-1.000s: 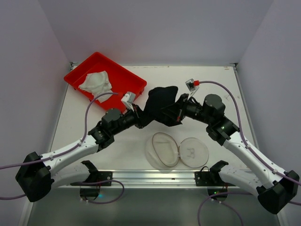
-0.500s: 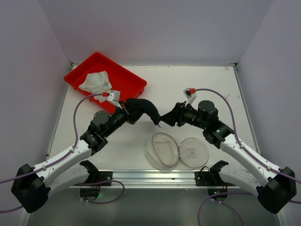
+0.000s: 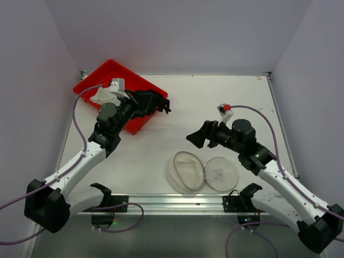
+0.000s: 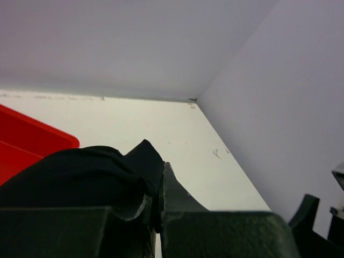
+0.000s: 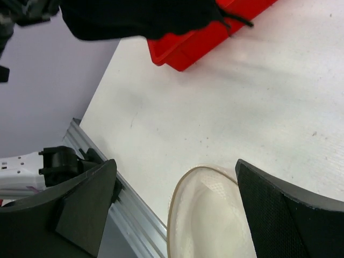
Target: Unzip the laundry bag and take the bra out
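Handover is looking complete from overhead: my left pincer (image 3: 144, 105) is clamping the black bra (image 3: 160, 102), having carried it over the red tray (image 3: 107, 67), while the right pincer (image 3: 195, 138), having let go, is gaping empty. Just nearside of that right pincer the laundry bag (image 3: 201, 173) is lying unzipped on the bench (image 3: 215, 102). Left wrist: jaws are pinching black fabric. Right wrist: fingers are standing wide above the bag. Only dropping the bra is remaining, I judge.

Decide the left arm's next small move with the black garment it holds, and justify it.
Probably lower the left gripper a little toward the red tray, then release. It is shut on the black bra, which hangs over the tray's edge. The laundry bag lies open on the table, and the right gripper is open, holding nothing.
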